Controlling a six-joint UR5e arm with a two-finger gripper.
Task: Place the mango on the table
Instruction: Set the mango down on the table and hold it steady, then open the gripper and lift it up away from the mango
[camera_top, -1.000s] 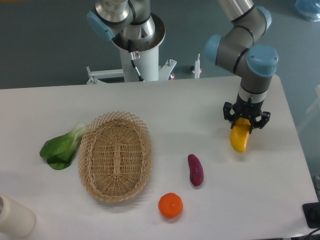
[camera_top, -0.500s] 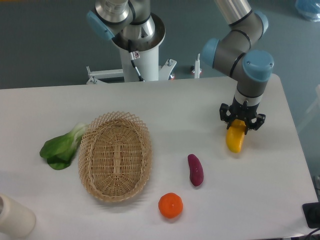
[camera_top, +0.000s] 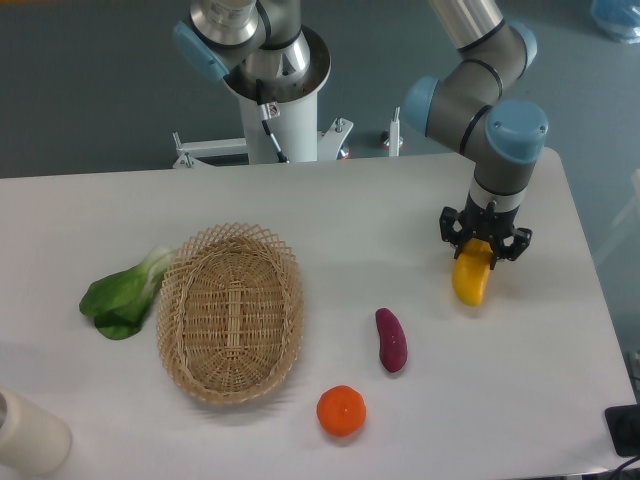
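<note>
Over the table (camera_top: 300, 200) right side, fingers (camera_top: 447, 225) clamped on the mango (camera_top: 470, 280), upper end.

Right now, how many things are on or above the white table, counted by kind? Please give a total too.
Fruits: 2, the mango in the gripper and the orange
Vegetables: 2, the purple sweet potato and the leafy green
Baskets: 1
White containers: 1
Total: 6
</note>
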